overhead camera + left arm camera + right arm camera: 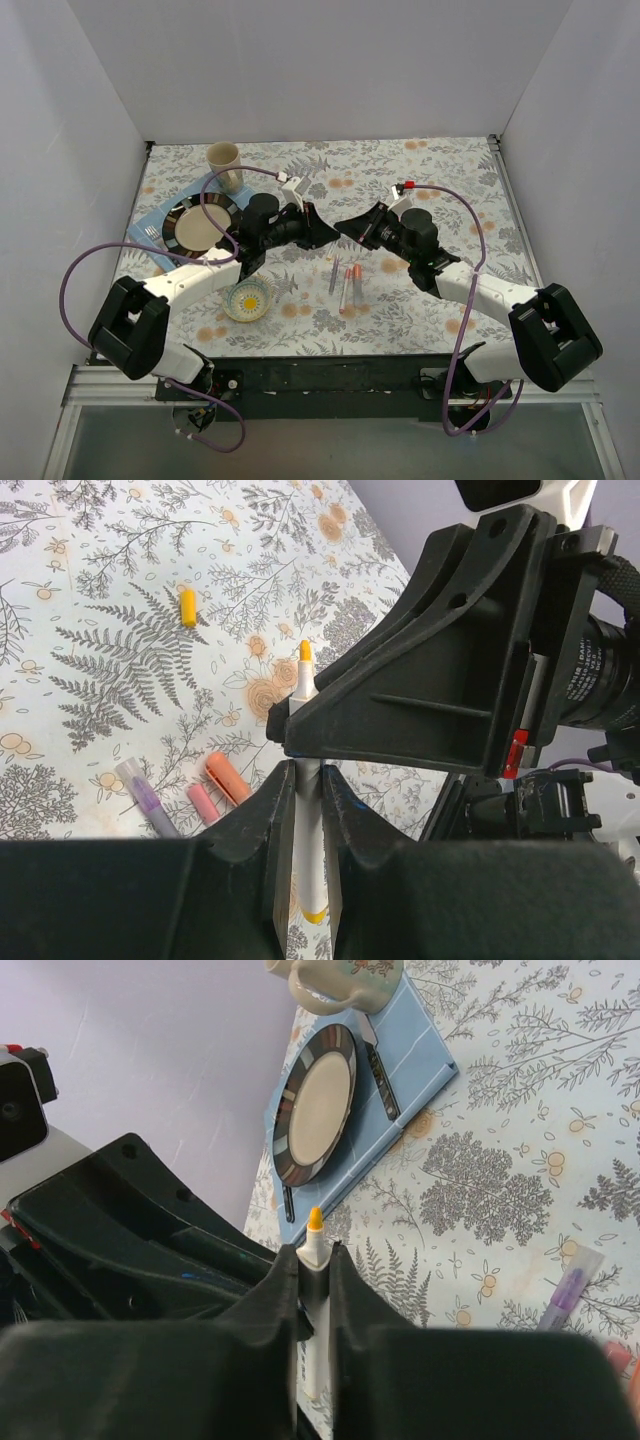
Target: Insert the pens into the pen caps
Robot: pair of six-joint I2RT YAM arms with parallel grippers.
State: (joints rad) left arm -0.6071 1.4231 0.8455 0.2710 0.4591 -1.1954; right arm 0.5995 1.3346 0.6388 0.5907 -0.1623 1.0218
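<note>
Two grippers meet tip to tip above the middle of the floral tablecloth (440, 170), and we find one yellow pen (309, 850) shared between them. Seen from the left wrist, the left gripper (308, 772) has its fingers (268, 825) pressed tight against both sides of the pale barrel, with no gap beyond the pen's own width. The barrel runs up out of that grip, and its yellow tip pokes past the black fingertip of the other arm. From the right wrist, we see the right gripper (314, 1260) likewise closed down on the barrel, its fingers (272, 1300) touching it on either side and a yellow tip standing clear above them. So the pen is off the table, gripped by both arms at once. The yellow cap (187, 607) lies by itself on the cloth, well apart from the held pen and touched by nothing. Three more pens lie close together on the cloth near the grippers: the purple pen (140, 792), the pink pen (203, 802) and the orange pen (228, 778). These carry caps. On the left side of the table we see a striped plate (318, 1105) on a blue mat (425, 1045), a cup (224, 165) behind it, and a small bowl (248, 299) near the left arm.
</note>
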